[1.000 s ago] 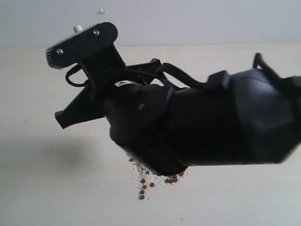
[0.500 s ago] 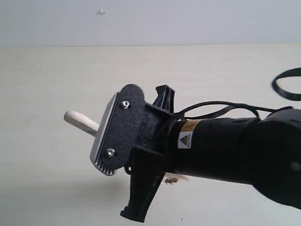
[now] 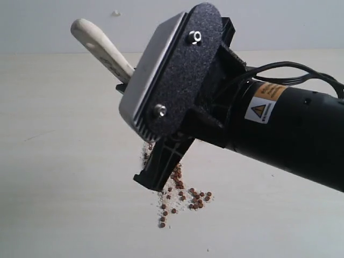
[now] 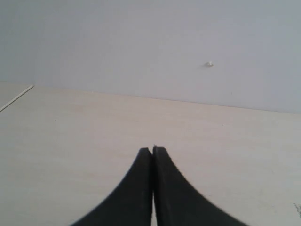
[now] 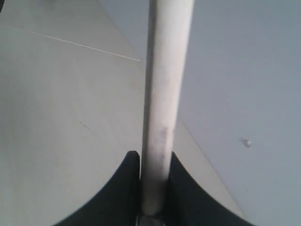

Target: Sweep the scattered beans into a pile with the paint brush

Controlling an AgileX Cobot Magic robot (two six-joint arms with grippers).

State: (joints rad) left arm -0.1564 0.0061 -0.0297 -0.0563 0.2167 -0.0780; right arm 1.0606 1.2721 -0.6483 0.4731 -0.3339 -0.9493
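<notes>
The left claw (image 4: 152,155) is clenched on nothing and hangs over bare desk (image 4: 70,132), well apart from the work. The right claw (image 5: 155,162) is grasping the paint brush (image 3: 102,45) low on its pale handle, which is tilted up and to the left. The bristles are hidden behind the claw, so I cannot tell if they touch the desk. The beans (image 3: 183,196) lie in a loose patch just below this claw, mixed with fine white grains.

I think the smooth handle may turn or slip in the grip when the bristles press down. A fast stroke may send the round beans rolling, because the desk is smooth, pale and flat. Behind it stands a plain grey wall (image 3: 269,21) with one small white spot (image 3: 115,13).
</notes>
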